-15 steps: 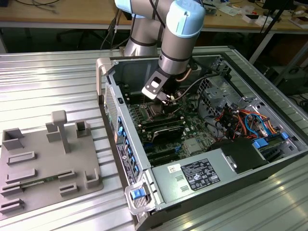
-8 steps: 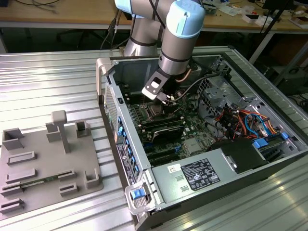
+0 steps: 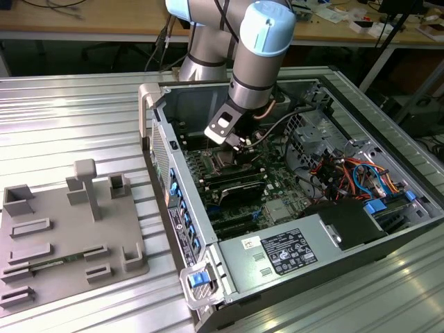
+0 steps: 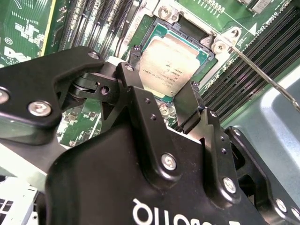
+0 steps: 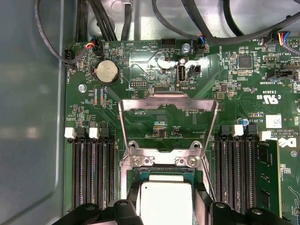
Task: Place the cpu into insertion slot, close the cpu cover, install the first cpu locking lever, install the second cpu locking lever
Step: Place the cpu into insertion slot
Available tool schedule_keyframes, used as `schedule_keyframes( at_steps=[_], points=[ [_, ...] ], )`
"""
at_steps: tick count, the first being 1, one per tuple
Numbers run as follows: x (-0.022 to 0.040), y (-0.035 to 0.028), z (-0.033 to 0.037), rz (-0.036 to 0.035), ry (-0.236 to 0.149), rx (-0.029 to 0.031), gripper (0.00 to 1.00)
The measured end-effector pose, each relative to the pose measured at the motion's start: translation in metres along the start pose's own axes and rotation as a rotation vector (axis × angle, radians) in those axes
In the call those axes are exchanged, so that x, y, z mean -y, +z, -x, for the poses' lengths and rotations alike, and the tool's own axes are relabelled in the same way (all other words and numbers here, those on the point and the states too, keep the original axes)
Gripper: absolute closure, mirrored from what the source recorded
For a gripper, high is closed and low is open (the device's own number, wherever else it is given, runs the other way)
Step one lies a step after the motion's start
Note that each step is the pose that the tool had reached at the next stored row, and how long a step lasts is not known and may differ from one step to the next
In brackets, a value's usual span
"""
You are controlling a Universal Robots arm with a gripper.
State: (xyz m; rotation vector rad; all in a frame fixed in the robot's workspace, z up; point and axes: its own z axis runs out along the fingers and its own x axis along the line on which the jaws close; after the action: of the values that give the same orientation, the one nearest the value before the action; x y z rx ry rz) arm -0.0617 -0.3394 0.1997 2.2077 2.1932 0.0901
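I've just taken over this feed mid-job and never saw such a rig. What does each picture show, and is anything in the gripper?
The exterior view comes from a camera off the arm: a robot arm reaches into an open computer case lying on a ribbed metal table, with a grey fixture tray at the exterior view's left. Both wrist views come from cameras riding on the arm, looking at the motherboard. The black gripper is part open and holds the cpu; its fingers stand either side of the cpu, which is at its socket. In the first wrist view the cpu cover is flipped open, not yet closed.
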Motion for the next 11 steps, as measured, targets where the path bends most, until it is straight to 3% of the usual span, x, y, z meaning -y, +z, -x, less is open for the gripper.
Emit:
schedule_keyframes(
  at_steps=[11],
  points=[
    [-0.0001, 0.0003, 0.0, -0.0002, -0.011, -0.0008, 0.46]
  ],
)
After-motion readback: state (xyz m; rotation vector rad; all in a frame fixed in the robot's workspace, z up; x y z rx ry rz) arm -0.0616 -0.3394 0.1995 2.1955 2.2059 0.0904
